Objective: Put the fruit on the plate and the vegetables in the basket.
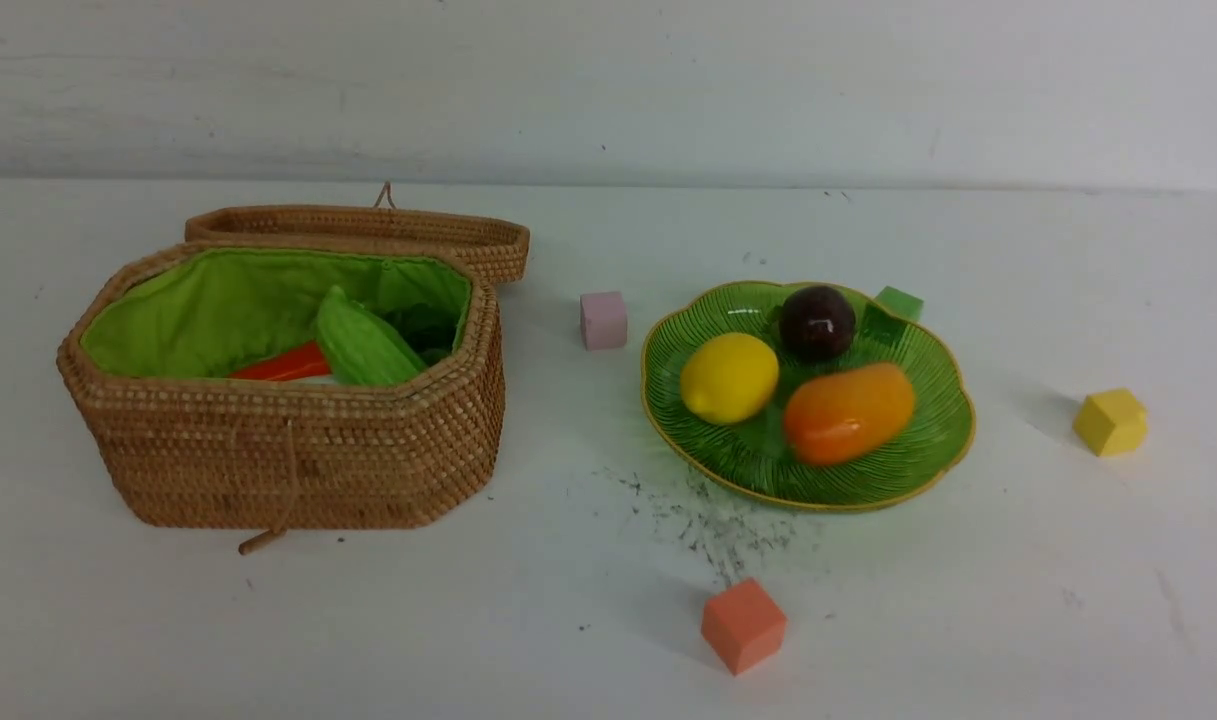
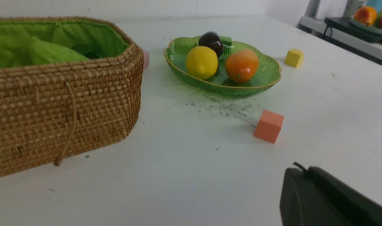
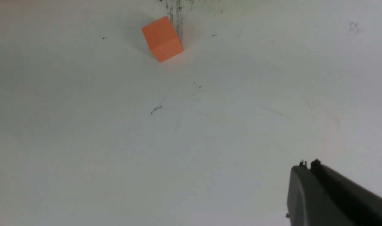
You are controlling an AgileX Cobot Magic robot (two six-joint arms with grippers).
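The green plate (image 1: 918,470) with its gold rim sits right of centre and holds the yellow lemon (image 1: 729,377), the dark purple mangosteen (image 1: 816,322) and the orange mango (image 1: 848,412). The wicker basket (image 1: 298,460) stands at the left with its lid (image 1: 368,228) folded back. Inside it lie the light-green gourd (image 1: 363,343) and the red pepper (image 1: 286,365); the radish is hidden. Neither arm shows in the front view. My left gripper (image 2: 305,171) is shut and empty, over the table near the basket (image 2: 84,103). My right gripper (image 3: 308,165) is shut and empty over bare table.
Foam cubes lie about: an orange one (image 1: 743,625) in front of the plate, a pink one (image 1: 604,319) between basket and plate, a green one (image 1: 900,301) behind the plate, a yellow one (image 1: 1110,421) at the right. Dark scuff marks (image 1: 708,520) lie before the plate.
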